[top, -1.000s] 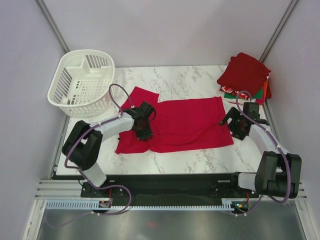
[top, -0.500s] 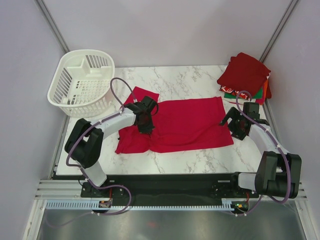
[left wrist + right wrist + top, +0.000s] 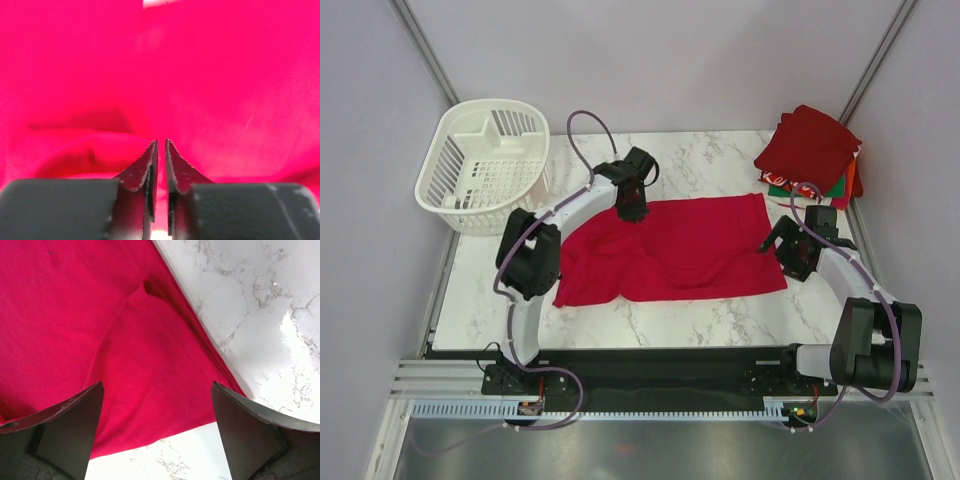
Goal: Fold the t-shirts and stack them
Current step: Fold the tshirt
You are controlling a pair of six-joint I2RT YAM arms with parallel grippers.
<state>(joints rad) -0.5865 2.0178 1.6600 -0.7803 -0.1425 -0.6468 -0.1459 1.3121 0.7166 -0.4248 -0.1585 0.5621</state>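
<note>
A bright red t-shirt point(image 3: 690, 250) lies spread across the middle of the table. My left gripper point(image 3: 632, 207) is at the shirt's back left edge, shut and empty above the red cloth point(image 3: 225, 75); in the left wrist view the fingertips point(image 3: 161, 143) nearly meet, with nothing held between them. My right gripper point(image 3: 782, 247) hovers open over the shirt's right edge point(image 3: 75, 315), its fingers point(image 3: 75, 425) wide apart and holding nothing. A stack of folded t-shirts point(image 3: 810, 150), dark red on top with green, white and orange below, sits at the back right corner.
A white slatted basket point(image 3: 485, 165) stands at the back left, partly over the table's edge. The marble tabletop point(image 3: 700, 160) shows behind and in front of the shirt. Metal frame posts run along both sides.
My left gripper closed, rose and moved back and to the right over the shirt. The right arm stayed still.
</note>
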